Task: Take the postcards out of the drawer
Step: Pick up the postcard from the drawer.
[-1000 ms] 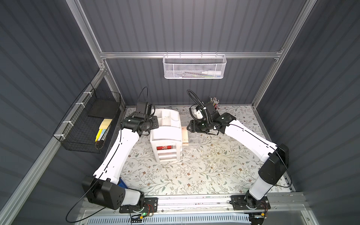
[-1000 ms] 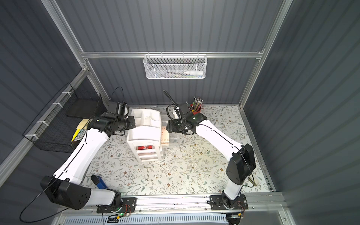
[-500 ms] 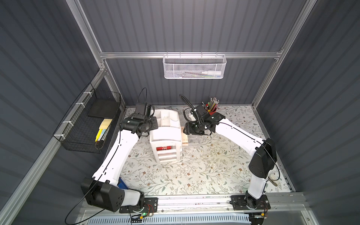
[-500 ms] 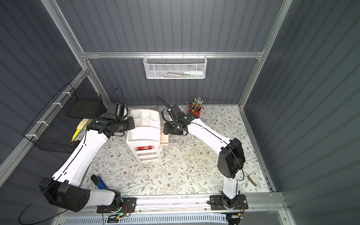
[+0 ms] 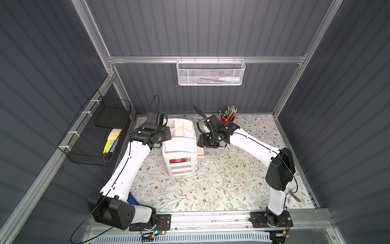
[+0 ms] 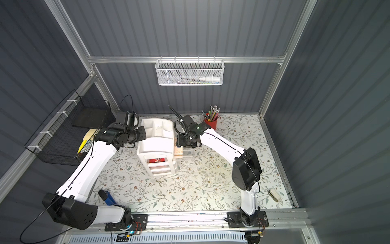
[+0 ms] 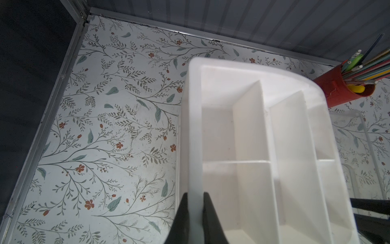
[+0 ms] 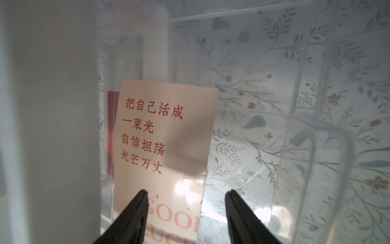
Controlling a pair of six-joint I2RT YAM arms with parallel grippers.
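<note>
A white drawer organizer point(image 5: 179, 137) point(image 6: 156, 137) stands at the back middle of the floral table. My left gripper point(image 7: 195, 195) point(image 5: 168, 135) is shut on its left rim wall. A red postcard point(image 5: 178, 160) point(image 6: 157, 160) shows in the organizer's top front drawer. To the organizer's right lies a clear drawer point(image 5: 211, 152) point(image 8: 295, 126) holding a pale peach postcard point(image 8: 166, 131) point(image 5: 200, 152) with red characters. A red strip point(image 8: 110, 131) shows beside that card, mostly hidden. My right gripper point(image 8: 186, 193) point(image 6: 179, 144) hovers open over the peach card's near end. One fingertip point(image 8: 141, 196) is above the card.
A red pencil cup point(image 5: 228, 120) stands just behind my right wrist. A black wire basket point(image 5: 95, 135) with yellow pads hangs on the left wall, a white mesh basket point(image 5: 211, 72) on the back wall. A blue tool point(image 6: 108, 198) and a small white object point(image 6: 274, 194) lie near the front.
My right arm has swung left toward the organizer, bringing its open gripper over the clear drawer and the peach postcard. The left gripper has stayed shut on the organizer's rim.
</note>
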